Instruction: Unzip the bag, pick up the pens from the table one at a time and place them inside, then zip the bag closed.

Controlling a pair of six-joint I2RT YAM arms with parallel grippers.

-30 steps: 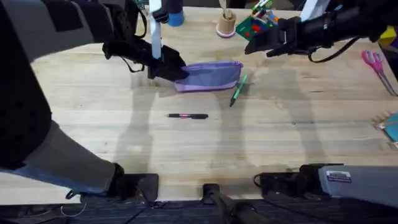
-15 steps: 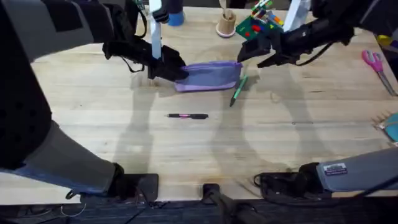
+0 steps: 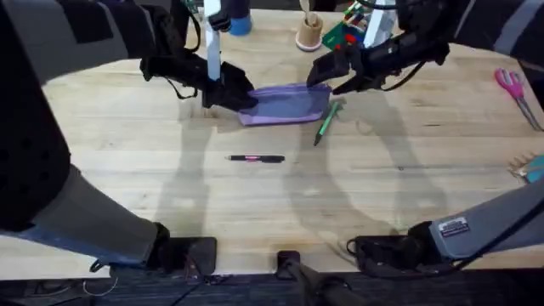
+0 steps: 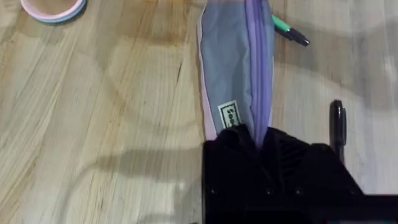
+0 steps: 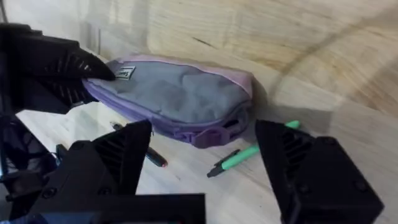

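- The bench (image 3: 127,170) is pale wood laid in long planks, with a clear grain and a smooth, faintly shiny top.
- The bag (image 3: 287,103) is a soft lavender fabric pouch, a long oval, held up above the far middle of the bench; a lighter purple zipper (image 4: 256,74) runs straight down its length, and a small rectangular label (image 4: 231,116) is sewn near one end.
- The left gripper (image 3: 234,93), black and blocky, has its jaws clamped on the bag's left end, just past the label; the fabric bunches slightly there.
- The right gripper (image 3: 323,75) hangs over the bag's right end with its jaws apart and holding nothing; its two dark fingers (image 5: 121,152) frame the bag in the right wrist view.
- The green pen (image 3: 326,121), slim and round with a dark tip, lies at a slant just beside the bag's right end.
- The black pen (image 3: 255,158), thin with a pink band, lies level on the bare wood nearer the arms' bases, apart from the bag.
- Scissors (image 3: 512,87) with pink handles lie at the bench's far right.
- A small wooden cup (image 3: 308,34) stands at the far edge, beside a green box (image 3: 344,36) of coloured markers.
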